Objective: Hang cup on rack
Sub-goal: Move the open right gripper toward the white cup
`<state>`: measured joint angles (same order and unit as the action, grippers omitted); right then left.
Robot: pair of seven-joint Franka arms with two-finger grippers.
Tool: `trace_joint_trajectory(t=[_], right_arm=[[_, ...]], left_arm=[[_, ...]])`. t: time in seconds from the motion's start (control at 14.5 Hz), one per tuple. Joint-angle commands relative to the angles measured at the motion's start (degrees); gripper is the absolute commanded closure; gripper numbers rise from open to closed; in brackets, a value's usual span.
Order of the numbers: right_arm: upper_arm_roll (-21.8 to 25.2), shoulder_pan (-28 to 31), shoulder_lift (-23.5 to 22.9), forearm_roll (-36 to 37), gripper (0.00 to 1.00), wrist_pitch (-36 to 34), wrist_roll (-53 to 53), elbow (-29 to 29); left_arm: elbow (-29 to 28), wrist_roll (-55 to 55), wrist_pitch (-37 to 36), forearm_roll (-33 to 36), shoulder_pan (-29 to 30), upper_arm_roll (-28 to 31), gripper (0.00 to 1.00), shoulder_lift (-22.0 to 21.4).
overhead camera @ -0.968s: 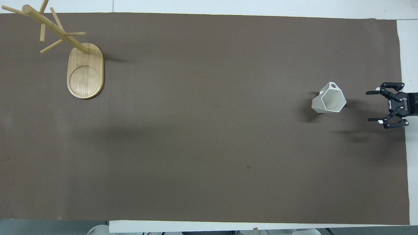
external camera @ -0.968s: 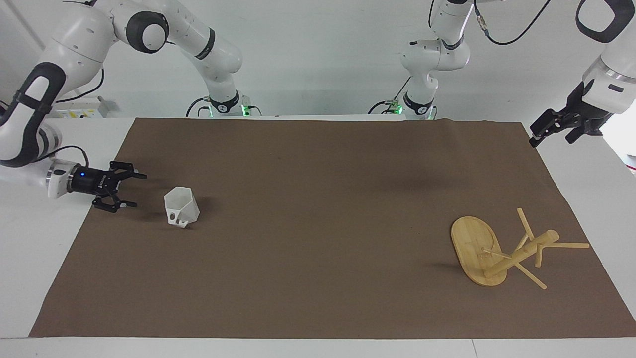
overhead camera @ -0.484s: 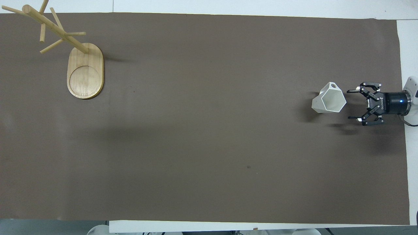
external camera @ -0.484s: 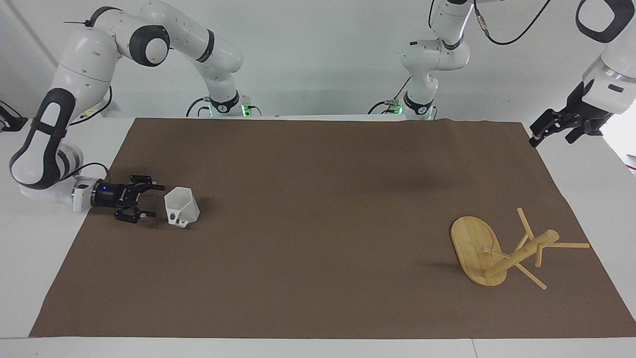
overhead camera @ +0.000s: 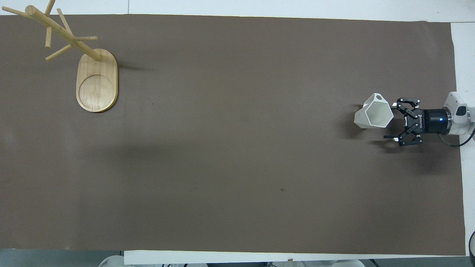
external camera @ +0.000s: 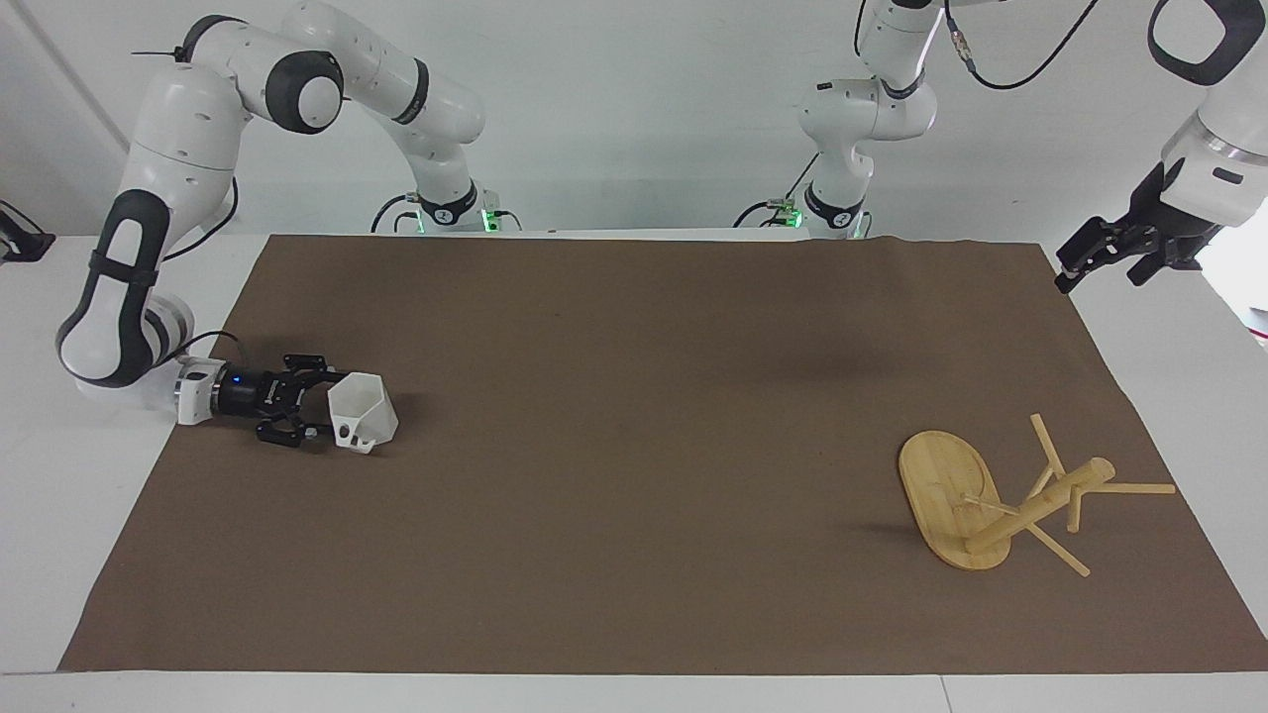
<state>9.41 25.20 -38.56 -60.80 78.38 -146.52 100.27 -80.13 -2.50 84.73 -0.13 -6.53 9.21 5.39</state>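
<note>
The white faceted cup (external camera: 363, 410) (overhead camera: 374, 116) rests tilted on the brown mat toward the right arm's end of the table, its hexagonal mouth turned up toward the right gripper. My right gripper (external camera: 326, 404) (overhead camera: 389, 121) lies low and level beside it, open, its fingertips just reaching the rim on either side. The bamboo rack (external camera: 949, 487) (overhead camera: 97, 82) stands toward the left arm's end, farther from the robots, with pegs on its post (external camera: 1038, 507). My left gripper (external camera: 1100, 275) waits, open and holding nothing, raised over the mat's corner on its own side.
A brown mat (external camera: 634, 465) covers most of the white table (external camera: 59, 515). Between cup and rack the mat is bare. The left gripper does not show in the overhead view.
My right gripper has come down and forward from above the mat's edge to the cup, staying open. The cup, rack and left arm have not moved.
</note>
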Motion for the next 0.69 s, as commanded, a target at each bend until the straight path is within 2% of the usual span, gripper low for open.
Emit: trace_joint_trajectory(t=[0.0, 0.62], right_arm=[[-0.35, -1.46, 1.56, -3.44, 0.00, 1.95, -1.84, 4.05], [-0.35, -1.91, 1.65, -4.07, 0.00, 1.78, -2.19, 4.14]], left_arm=[[-0.99, -0.57, -0.54, 0.57, -0.07, 0.10, 0.00, -1.00], [-0.99, -0.57, -0.54, 0.57, -0.07, 0.10, 0.00, -1.00]])
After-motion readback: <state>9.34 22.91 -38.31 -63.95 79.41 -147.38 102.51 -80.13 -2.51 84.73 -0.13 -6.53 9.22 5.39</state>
